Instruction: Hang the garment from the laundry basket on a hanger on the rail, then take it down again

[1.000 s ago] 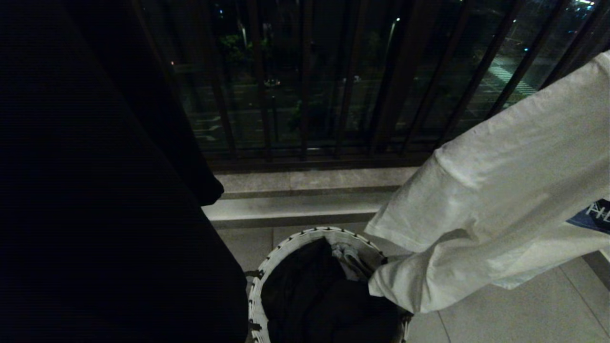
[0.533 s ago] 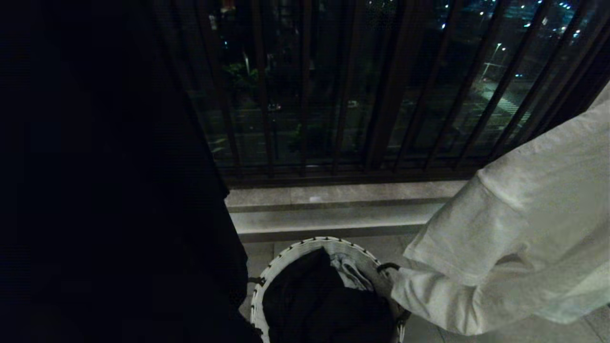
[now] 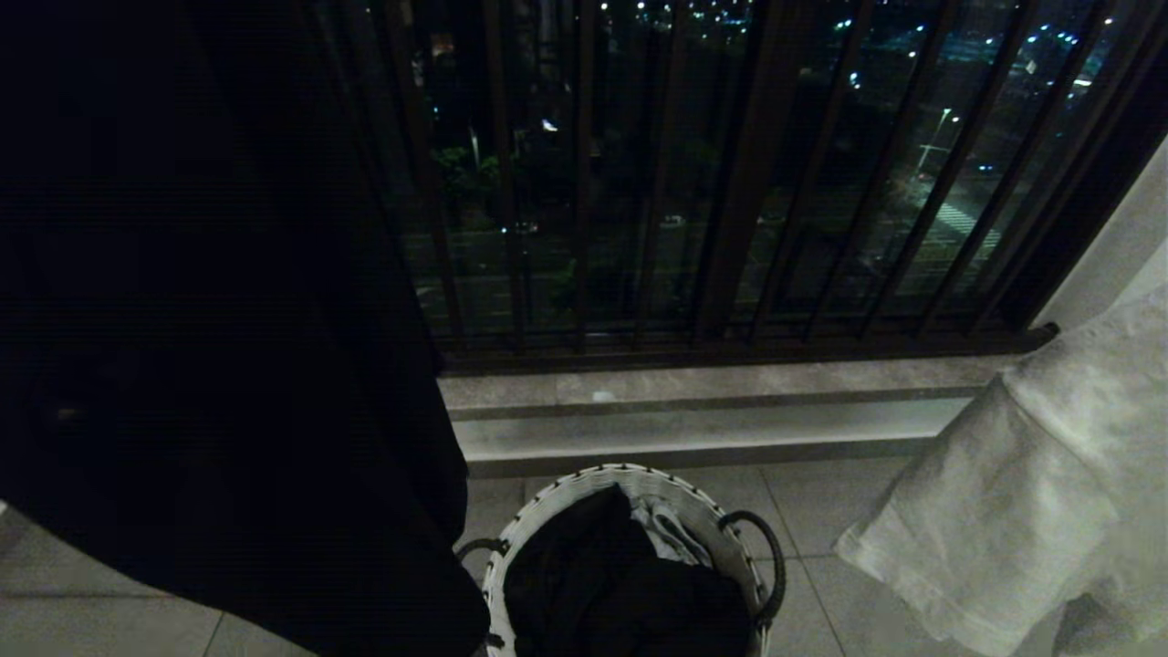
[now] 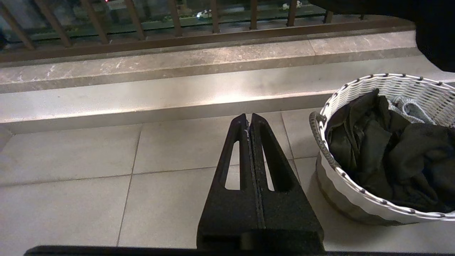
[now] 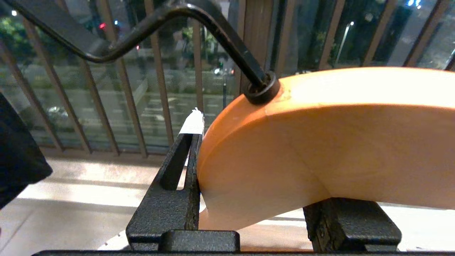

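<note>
A white cotton shirt (image 3: 1022, 511) hangs limp at the lower right of the head view, apparently draped on a smooth curved wooden hanger (image 5: 320, 149) with a black metal hook. The right hand (image 5: 249, 199) is clamped on that hanger, so hooking it on the rail looks unfinished. The woven laundry basket (image 3: 639, 479), bottom centre, holds dark crumpled cloth. The left hand (image 4: 250, 121) sits pressed together.

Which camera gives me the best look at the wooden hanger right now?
The right wrist view: the wooden hanger fills it, clamped in the right hand, black hook visible. The head view shows only the white shirt, not the hanger itself; the left wrist view shows none of it.
</note>
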{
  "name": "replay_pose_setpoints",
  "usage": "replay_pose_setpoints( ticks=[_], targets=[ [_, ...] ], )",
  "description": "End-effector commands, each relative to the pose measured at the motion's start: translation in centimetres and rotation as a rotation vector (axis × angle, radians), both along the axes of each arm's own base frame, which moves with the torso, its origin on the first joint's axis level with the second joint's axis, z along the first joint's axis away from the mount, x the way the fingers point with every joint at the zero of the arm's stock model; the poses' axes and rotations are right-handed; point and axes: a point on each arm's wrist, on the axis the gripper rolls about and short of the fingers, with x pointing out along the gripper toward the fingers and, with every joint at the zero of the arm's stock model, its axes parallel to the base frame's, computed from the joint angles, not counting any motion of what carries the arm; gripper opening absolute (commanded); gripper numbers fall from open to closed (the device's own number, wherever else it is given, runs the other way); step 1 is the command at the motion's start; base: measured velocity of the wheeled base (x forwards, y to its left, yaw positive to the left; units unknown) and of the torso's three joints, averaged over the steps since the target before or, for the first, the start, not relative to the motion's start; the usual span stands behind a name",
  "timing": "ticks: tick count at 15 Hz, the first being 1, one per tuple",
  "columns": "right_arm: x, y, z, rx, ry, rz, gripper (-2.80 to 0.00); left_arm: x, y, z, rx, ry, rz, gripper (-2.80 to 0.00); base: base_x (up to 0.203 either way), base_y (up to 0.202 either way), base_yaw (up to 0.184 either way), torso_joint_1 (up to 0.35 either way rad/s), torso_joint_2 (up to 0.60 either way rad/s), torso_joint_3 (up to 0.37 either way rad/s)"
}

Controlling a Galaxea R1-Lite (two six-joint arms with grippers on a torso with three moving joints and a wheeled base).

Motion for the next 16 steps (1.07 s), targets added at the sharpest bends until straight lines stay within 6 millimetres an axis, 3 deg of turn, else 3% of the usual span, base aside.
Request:
replay_pose_setpoints(
  ticks=[1, 16],
  targets=[
    [-0.1, -0.1, 0.0, 0.0, 0.001, -0.011, -2.8, 0.0, 0.0, -0.1, -0.001, 0.002, 0.0, -2.8, 0.0, 0.0, 0.0, 0.0, 0.0, 0.0],
    [-1.5, -1.1, -1.6, -0.026, 0.022, 0.006, -2.8, 0.0, 0.0, -0.1, -0.001, 0.002, 0.0, -2.8, 0.0, 0.0, 0.0, 0.001, 0.0, 0.014]
  ],
)
